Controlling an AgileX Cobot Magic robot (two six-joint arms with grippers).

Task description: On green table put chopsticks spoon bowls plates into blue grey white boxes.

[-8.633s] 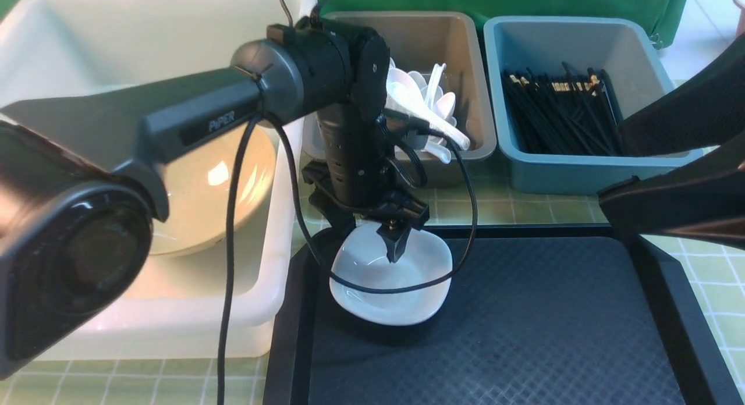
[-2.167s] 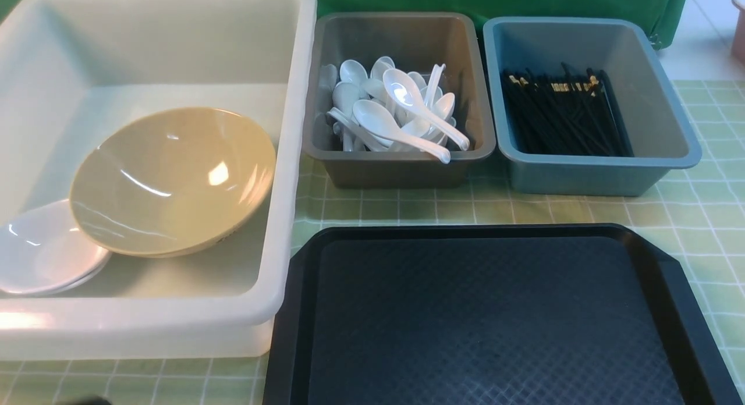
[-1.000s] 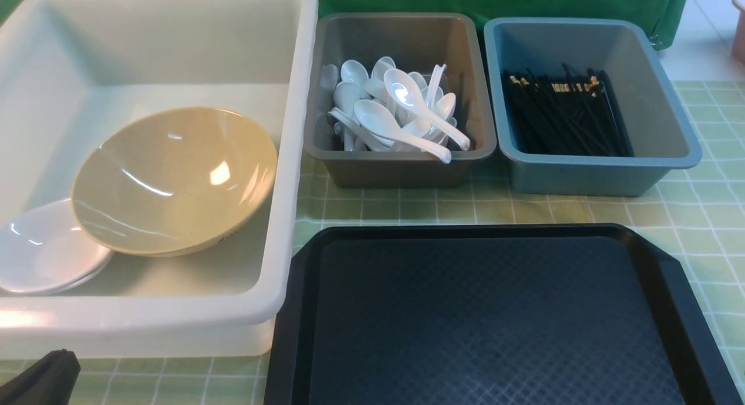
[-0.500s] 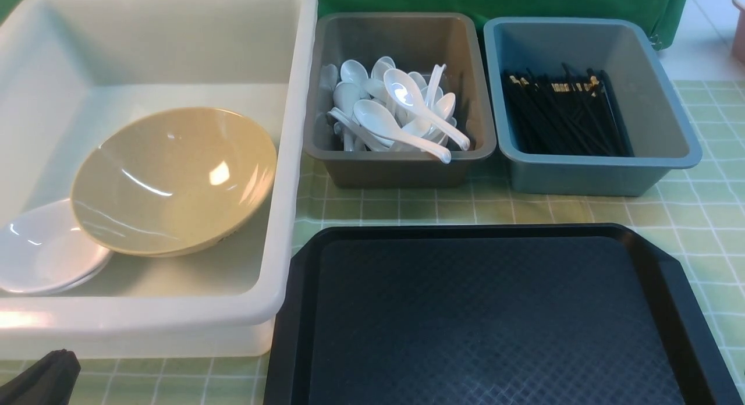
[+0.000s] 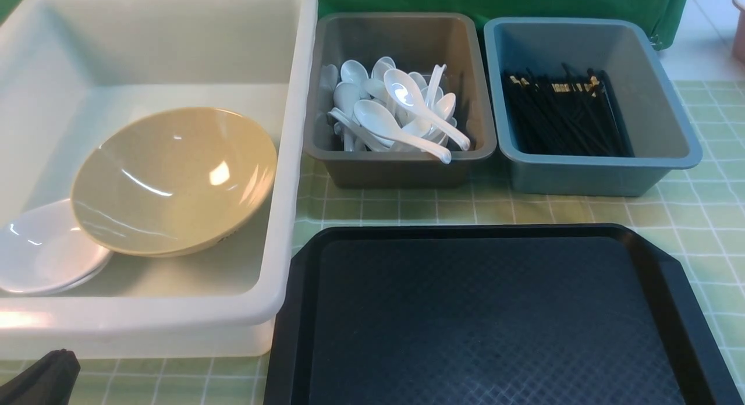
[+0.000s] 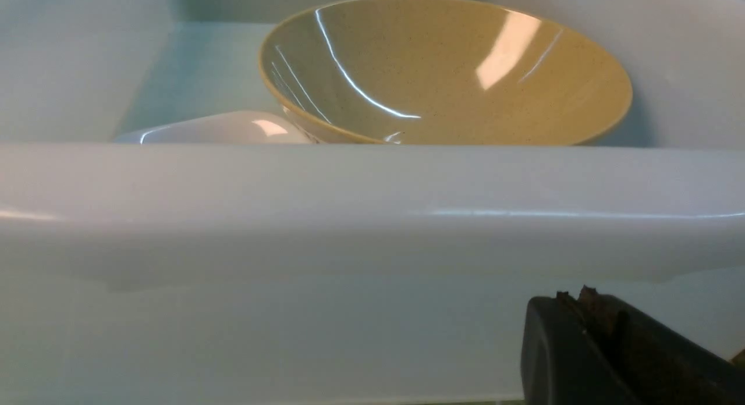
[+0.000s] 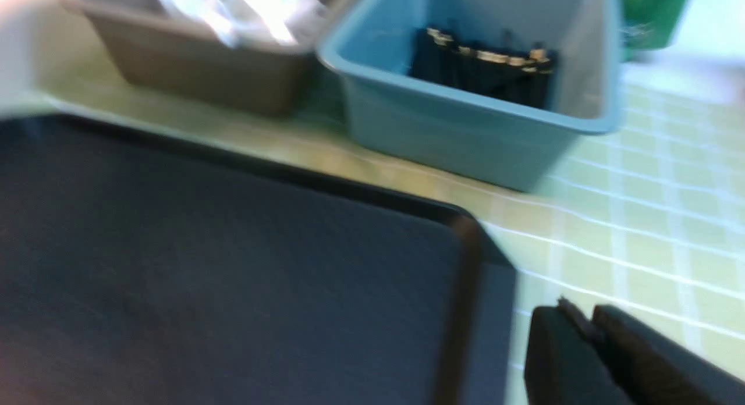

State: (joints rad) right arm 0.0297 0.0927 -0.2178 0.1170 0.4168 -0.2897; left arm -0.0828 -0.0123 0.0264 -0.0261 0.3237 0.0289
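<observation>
The white box [image 5: 291, 160] on the left holds the tan bowl [image 5: 174, 178], which leans on the white plates [image 5: 41, 253]. Several white spoons [image 5: 396, 114] fill the grey box [image 5: 401, 172]. The black chopsticks [image 5: 564, 120] lie in the blue box [image 5: 582, 178]. My left gripper [image 6: 573, 293] is shut and empty, low in front of the white box's near rim [image 6: 372, 178], with the bowl [image 6: 448, 73] and a plate [image 6: 221, 128] beyond. My right gripper [image 7: 582, 309] hangs over the green table [image 7: 640, 219] by the tray's corner, its fingers all but together and empty.
An empty black textured tray [image 5: 495, 323] fills the near middle of the green table [image 5: 710, 219]. A dark bit of my left arm [image 5: 41, 382] shows at the near left corner. The right wrist view is blurred; it shows the blue box [image 7: 442, 131], chopsticks [image 7: 483, 70] and tray [image 7: 204, 265].
Since the earliest frame my left arm has left the tray, and the white plate it stood at now lies in the white box. Over the last second nothing has moved.
</observation>
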